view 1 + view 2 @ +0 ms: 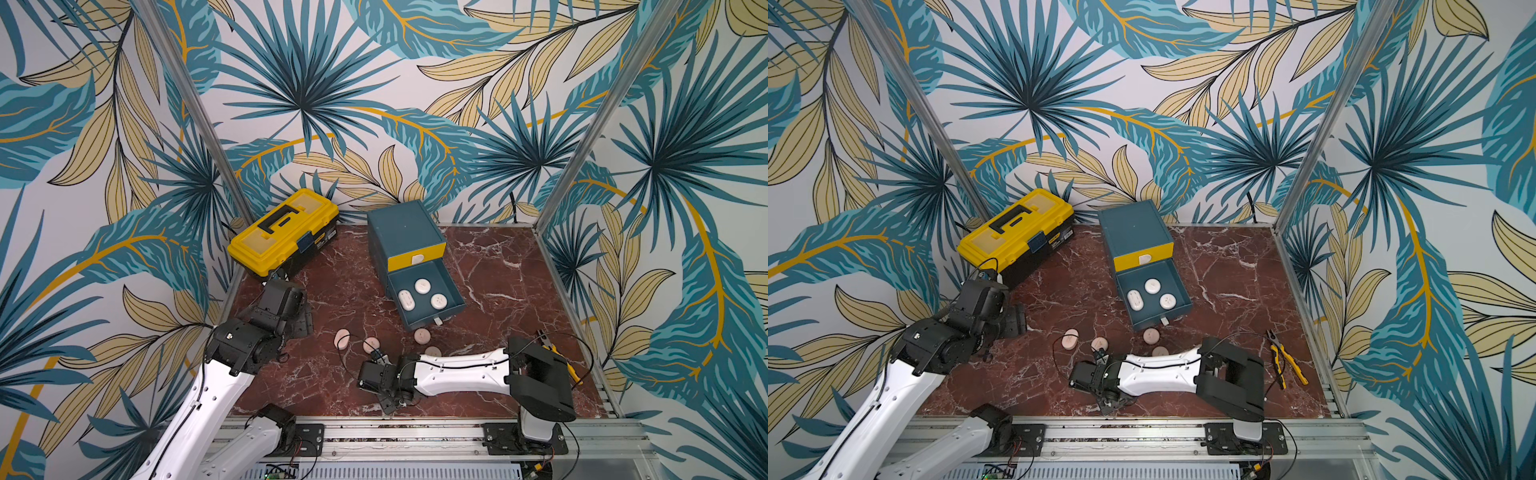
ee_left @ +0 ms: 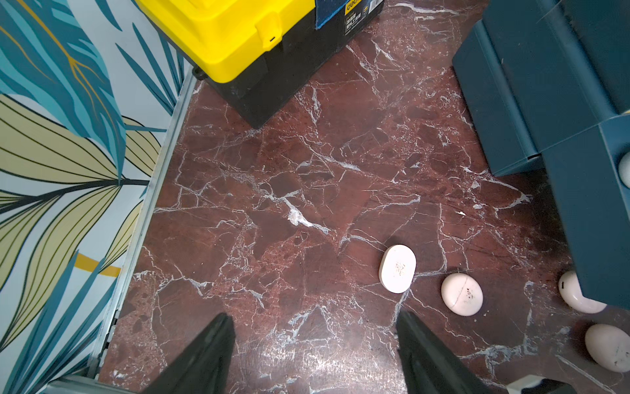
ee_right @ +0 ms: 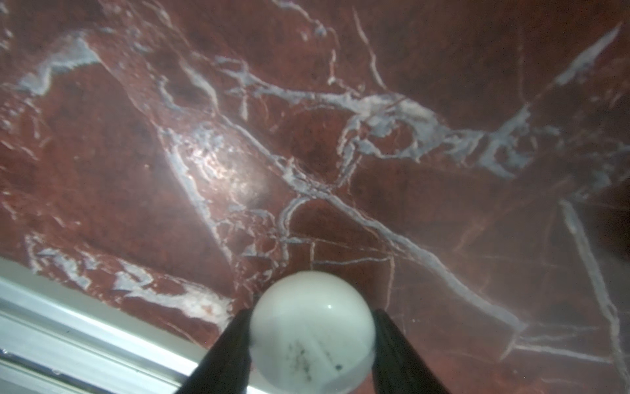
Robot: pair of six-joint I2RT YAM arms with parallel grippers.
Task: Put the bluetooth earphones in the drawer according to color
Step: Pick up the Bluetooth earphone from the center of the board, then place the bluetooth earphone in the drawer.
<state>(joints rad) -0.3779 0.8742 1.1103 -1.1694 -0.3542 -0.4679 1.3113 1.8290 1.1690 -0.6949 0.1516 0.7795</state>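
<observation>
The right hand (image 3: 311,312) clamps a white case (image 3: 312,337) between both fingers, low at the marble tabletop (image 1: 340,266), at 7 o'clock from the teal chest (image 1: 399,224). We cannot tell whether the case rests on the surface or sits just above it. An oblong pink case (image 1: 342,338) lies at its 11 o'clock. A round pink case (image 1: 422,336) and a half-hidden pink case (image 1: 432,351) lie at its 1 o'clock, just in front of the open middle drawer (image 1: 419,319). That drawer holds three white cases (image 1: 422,286). The yellow top drawer (image 1: 415,257) is closed. At 9 o'clock on the tabletop we see the left hand (image 2: 313,314) released and empty, near the yellow toolbox (image 1: 282,232). Pliers (image 1: 1287,359) lie at 4 o'clock.
</observation>
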